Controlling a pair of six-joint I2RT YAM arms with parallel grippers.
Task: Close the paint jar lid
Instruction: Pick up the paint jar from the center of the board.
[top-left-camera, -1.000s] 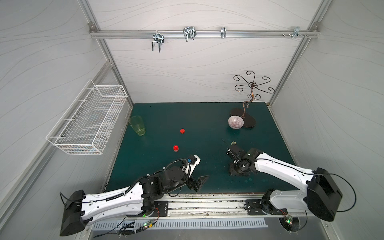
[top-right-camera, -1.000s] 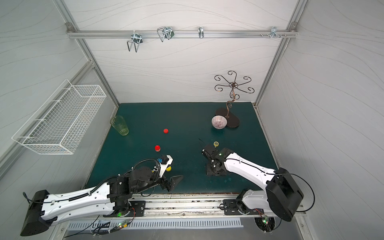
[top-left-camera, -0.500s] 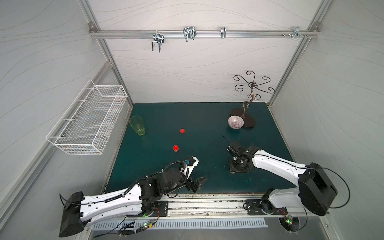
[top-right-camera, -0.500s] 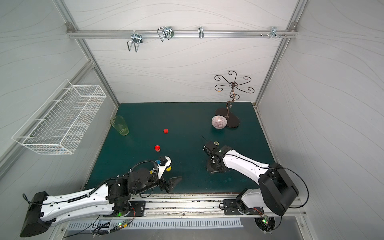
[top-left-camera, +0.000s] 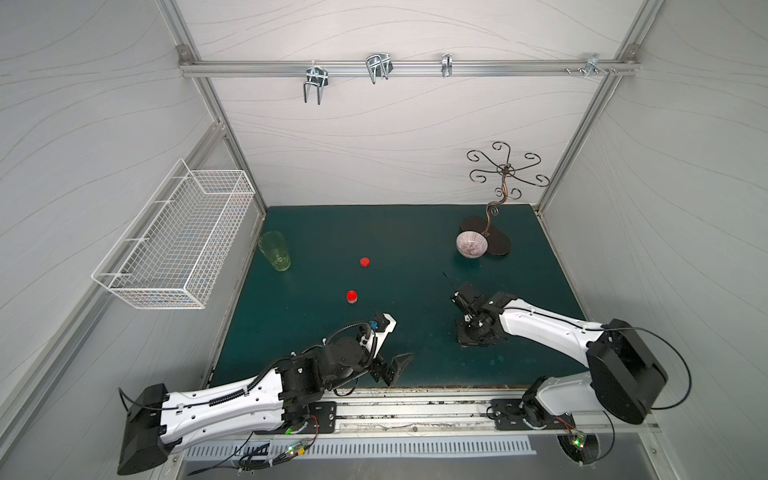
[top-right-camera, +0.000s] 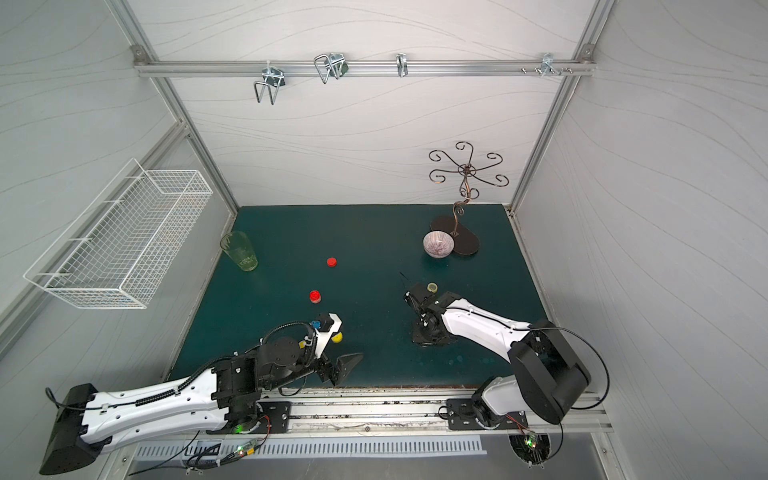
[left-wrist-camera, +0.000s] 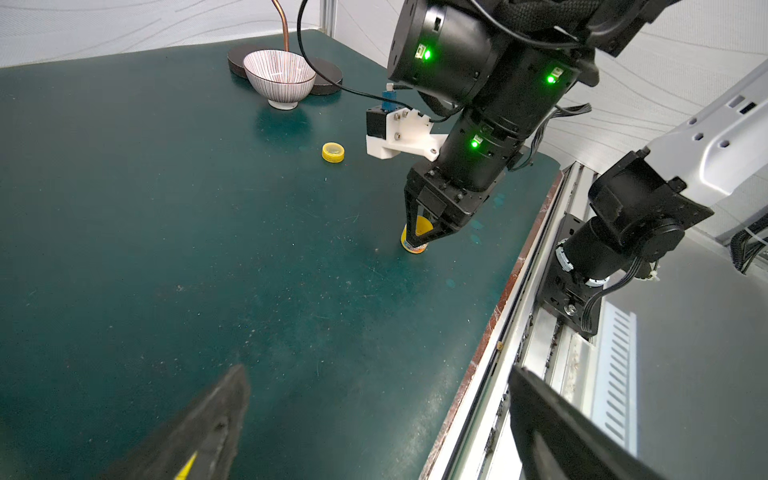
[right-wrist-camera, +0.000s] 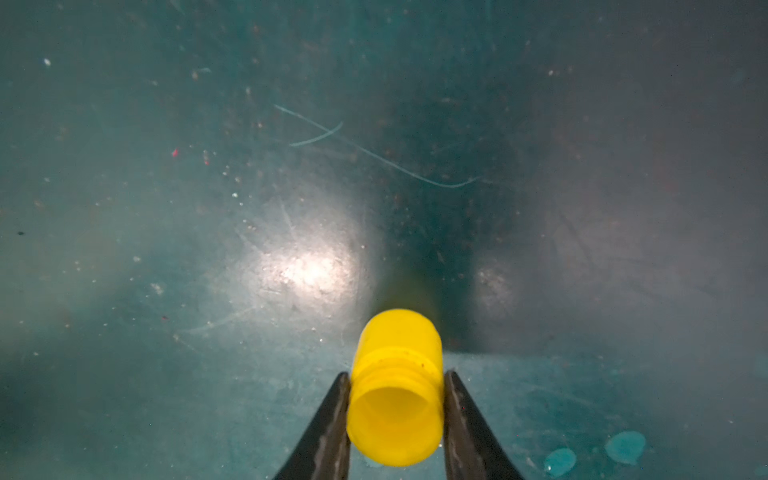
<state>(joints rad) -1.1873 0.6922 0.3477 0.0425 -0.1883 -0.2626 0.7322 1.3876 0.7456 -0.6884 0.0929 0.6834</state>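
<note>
1. Paint jar (right-wrist-camera: 395, 411): small, yellow, upright on the green mat (top-left-camera: 415, 232), toward the front edge on the right arm's side. Mouth is open and the thread bare, no lid on. Long axis is vertical, with the mouth facing straight up into the right wrist camera.
2. Right gripper (left-wrist-camera: 420, 240) comes down on it from above. Its fingers (right-wrist-camera: 328, 424) press the neck at the thread, one on each side. Jaws are nearly closed and the narrow gap between them is filled by the jar. In the left wrist view the jar's base sits on the mat.
3. Yellow lid (left-wrist-camera: 333, 152) lies loose on the mat, apart from the jar. It is beyond the right gripper, toward the striped bowl (left-wrist-camera: 278, 79). In a top view the yellow lid (top-right-camera: 432, 287) is just beside the right arm's wrist. It looks hollow side up, not sure.
4. Key relation: the lid is near the right arm, but that arm is busy with the jar. The left gripper (top-left-camera: 392, 368) is well apart, across the mat by the front edge, with jaws spread wide and nothing in them.
5. Judgement: steadying the jar looks done or nearly done, and the lid pick is not started. The left arm likely has to cross over, take the lid and maybe flip it. Then it lowers the lid along the vertical axis onto the mouth and twists.
6. Risk: the lid is tiny and crowded by the right wrist, so the arms could clash.
7. Not involved: red jar (top-left-camera: 352, 296) and red cap (top-left-camera: 365, 262) mid-mat, green glass (top-left-camera: 275, 251) at the far left.
</note>
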